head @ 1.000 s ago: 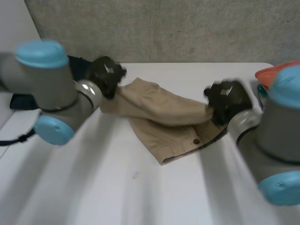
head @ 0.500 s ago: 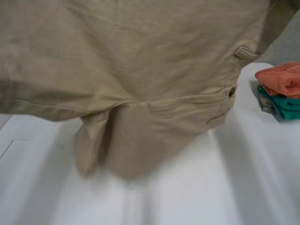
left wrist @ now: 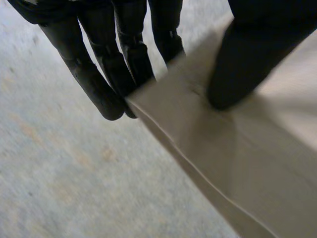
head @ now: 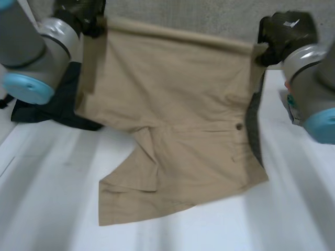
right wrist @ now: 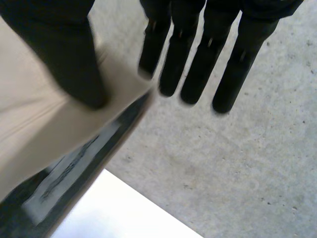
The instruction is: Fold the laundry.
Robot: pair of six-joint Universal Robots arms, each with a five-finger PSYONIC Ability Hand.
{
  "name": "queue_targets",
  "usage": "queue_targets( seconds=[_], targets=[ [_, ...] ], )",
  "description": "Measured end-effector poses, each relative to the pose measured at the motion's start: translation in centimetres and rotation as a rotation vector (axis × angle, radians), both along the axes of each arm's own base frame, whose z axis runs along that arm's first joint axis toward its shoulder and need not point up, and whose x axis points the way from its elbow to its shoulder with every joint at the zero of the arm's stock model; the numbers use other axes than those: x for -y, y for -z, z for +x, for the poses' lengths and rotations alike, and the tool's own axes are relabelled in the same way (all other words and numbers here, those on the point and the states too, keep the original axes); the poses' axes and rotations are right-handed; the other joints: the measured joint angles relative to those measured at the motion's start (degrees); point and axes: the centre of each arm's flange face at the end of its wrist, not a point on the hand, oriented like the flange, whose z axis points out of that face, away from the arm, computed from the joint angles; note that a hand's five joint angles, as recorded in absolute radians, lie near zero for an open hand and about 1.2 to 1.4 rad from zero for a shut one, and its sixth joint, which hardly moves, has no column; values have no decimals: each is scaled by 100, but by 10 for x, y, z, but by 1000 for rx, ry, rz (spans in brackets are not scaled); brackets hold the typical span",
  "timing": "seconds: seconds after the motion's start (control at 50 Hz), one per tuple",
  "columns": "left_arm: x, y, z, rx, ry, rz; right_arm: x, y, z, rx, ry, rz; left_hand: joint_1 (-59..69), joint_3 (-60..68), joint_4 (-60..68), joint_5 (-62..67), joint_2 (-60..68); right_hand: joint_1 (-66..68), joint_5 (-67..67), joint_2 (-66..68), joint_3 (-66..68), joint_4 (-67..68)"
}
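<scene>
- Beige shorts point(head: 172, 104) are held up off the white table point(head: 52, 209) and spread wide between the two hands. The top edge is stretched across and the front faces the head camera.
- Left hand point(head: 78, 13): at the shorts' top corner on its own side. In the left wrist view the thumb point(left wrist: 237, 64) presses the cloth against straight fingers point(left wrist: 99, 84) behind it, so the corner is pinched.
- Right hand point(head: 285, 34): at the opposite top corner. In the right wrist view the thumb lies on the cloth with the fingers point(right wrist: 198, 64) behind the edge, again a pinch. The dark inner lining with a label point(right wrist: 69, 168) shows below the thumb.
- The lower part of the shorts reaches the table and lies creased there, with one leg flap folded over.
- Button point(head: 239, 126) visible near the edge on the right-hand side.
- Surface: plain white tabletop. A dark garment point(head: 52, 110) lies on it behind the shorts, below the left arm.
- Room: grey concrete wall point(head: 209, 18) directly behind the table.
</scene>
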Motion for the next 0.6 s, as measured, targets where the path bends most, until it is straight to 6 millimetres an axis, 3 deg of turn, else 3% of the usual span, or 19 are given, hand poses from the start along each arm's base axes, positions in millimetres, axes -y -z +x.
queue_targets(
  seconds=[0.02,0.06,0.08,0.1,0.14,0.24,0.34,0.42,0.44,0.52,0.6],
  targets=[
    [3,3,-1,0,-2,1,4,4,2,-3,5,-7,-153,-202,-134,-139,-136,-444,-469,-457,-447,-448],
    [19,17,-1,-11,-33,4,25,24,9,-32,40,-42,-2400,-2075,-2123,-2161,-2146,-2079,-2660,-2547,-2581,-2622],
    [19,17,-1,-11,-33,4,25,24,9,-32,40,-42,-2400,-2075,-2123,-2161,-2146,-2079,-2660,-2547,-2581,-2622],
    [25,21,1,-25,-65,7,34,34,12,-63,63,-61,-3399,-3166,-3238,-3220,-3189,-2295,-3121,-2984,-3093,-3150],
    [27,19,3,-40,-94,9,37,39,12,-88,78,-70,-3700,-3860,-3892,-3825,-3778,-2303,-3166,-3068,-3201,-3261],
    [14,4,11,-66,-158,29,27,35,10,-130,77,-61,-3700,-3884,-3920,-3827,-3835,-2303,-3166,-3069,-3214,-3284],
    [-22,-2,17,-36,-173,99,-7,28,2,-199,-5,24,-3691,-3884,-3915,-3827,-3836,-2303,-3168,-3070,-3214,-3284],
    [-62,10,20,25,-143,202,-41,38,-8,-305,-111,171,-3128,-3459,-3451,-3442,-3374,-2206,-3085,-2946,-3093,-3181],
    [-81,18,21,55,-126,247,-52,45,-13,-346,-149,238,-2477,-2874,-2846,-2860,-2790,-2022,-2866,-2723,-2873,-2948],
    [-135,46,25,156,-66,376,-81,68,-28,-435,-239,421,-1933,-2259,-2231,-2249,-2184,-1725,-2543,-2478,-2553,-2637],
    [-183,76,30,263,-2,487,-96,92,-38,-478,-310,520,-1414,-1735,-1715,-1743,-1664,-1489,-2311,-2301,-2331,-2415]
  ],
)
